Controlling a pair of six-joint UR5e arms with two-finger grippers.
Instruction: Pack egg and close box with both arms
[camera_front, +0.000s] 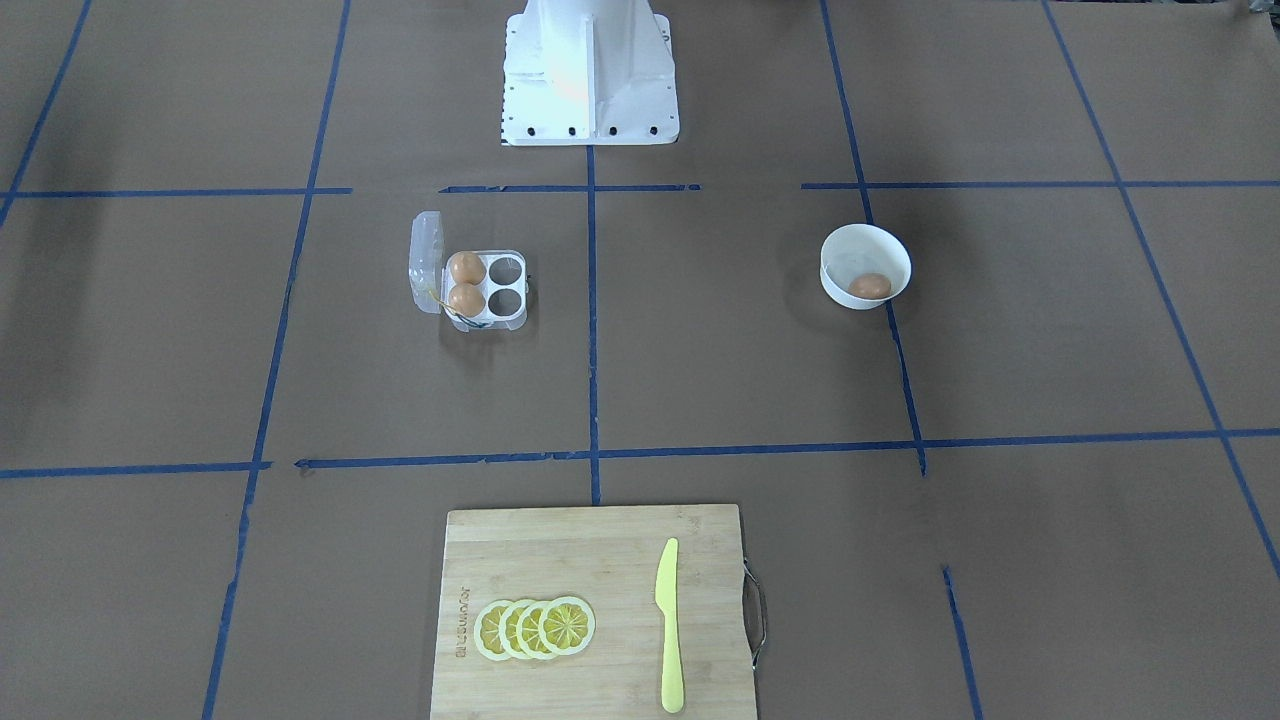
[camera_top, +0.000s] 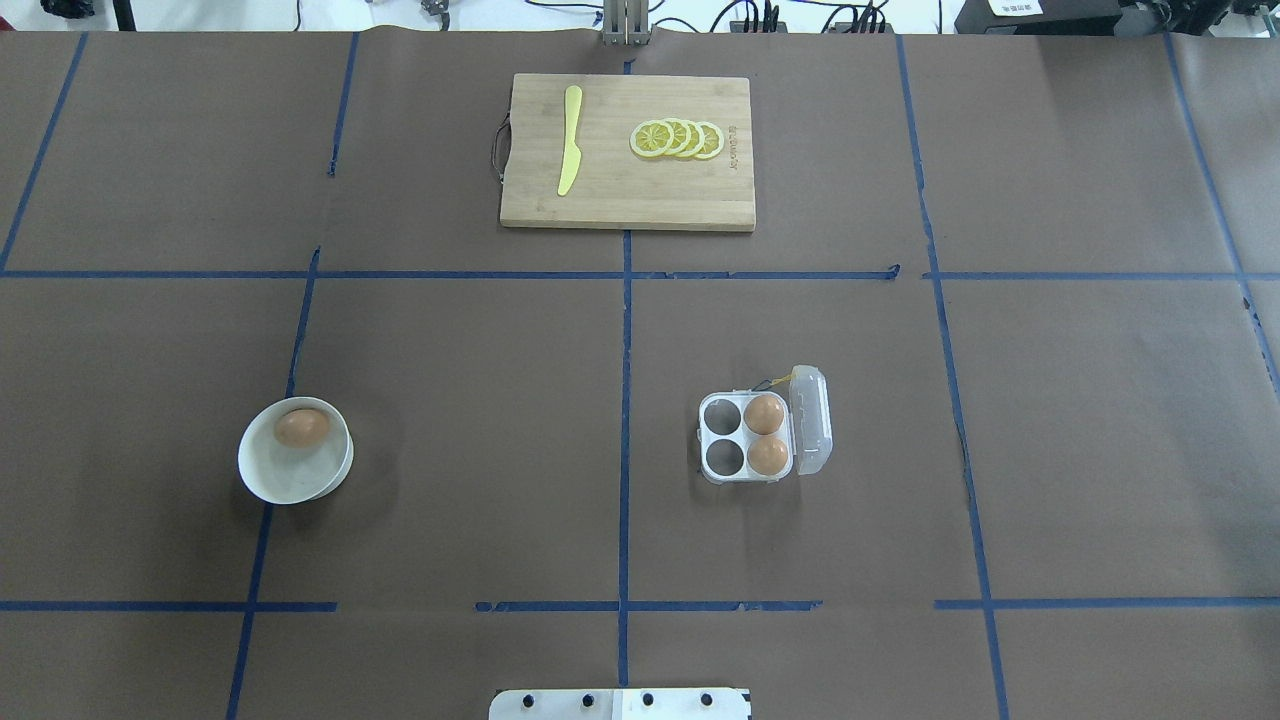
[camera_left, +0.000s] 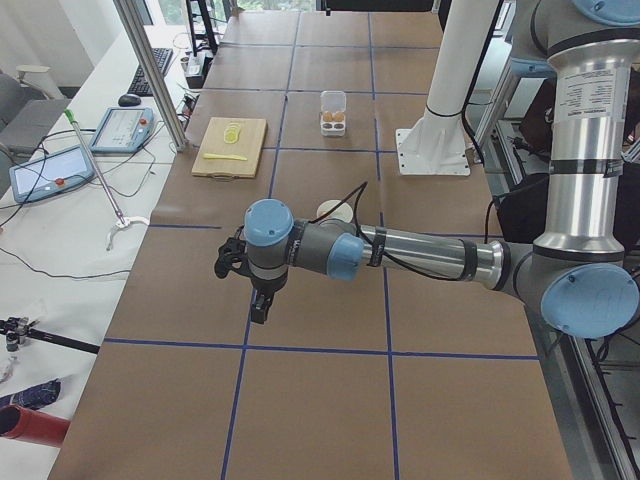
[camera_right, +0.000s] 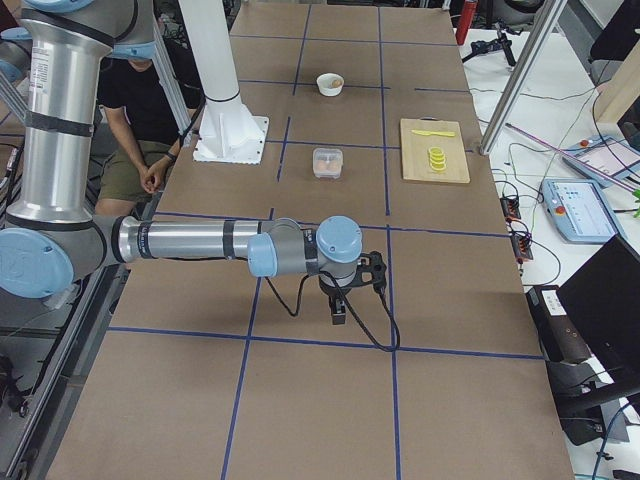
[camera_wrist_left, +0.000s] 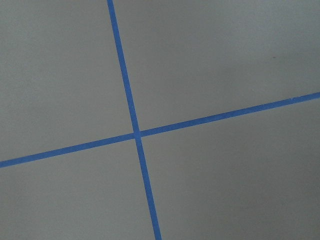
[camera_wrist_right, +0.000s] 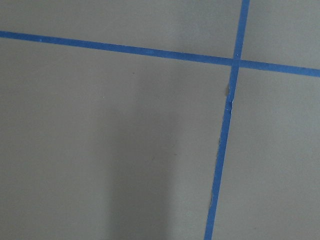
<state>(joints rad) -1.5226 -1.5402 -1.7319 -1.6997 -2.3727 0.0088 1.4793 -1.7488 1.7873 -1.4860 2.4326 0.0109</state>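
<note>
Where the egg (camera_top: 302, 427) lies, its long axis runs left-right.

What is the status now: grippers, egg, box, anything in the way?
Out wide, jaws unreadable: left gripper, right gripper. Loose egg in white bowl; box open, two cells free. Cutting board far off, not in path.

The cutting board (camera_front: 600, 590) carries a brand mark (camera_front: 462, 622), and the left arm (camera_left: 430, 256) a label (camera_left: 588, 92); neither is legible.

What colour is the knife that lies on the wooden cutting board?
Yellow, all of it. The knife shows best in the exterior front-facing view.
</note>
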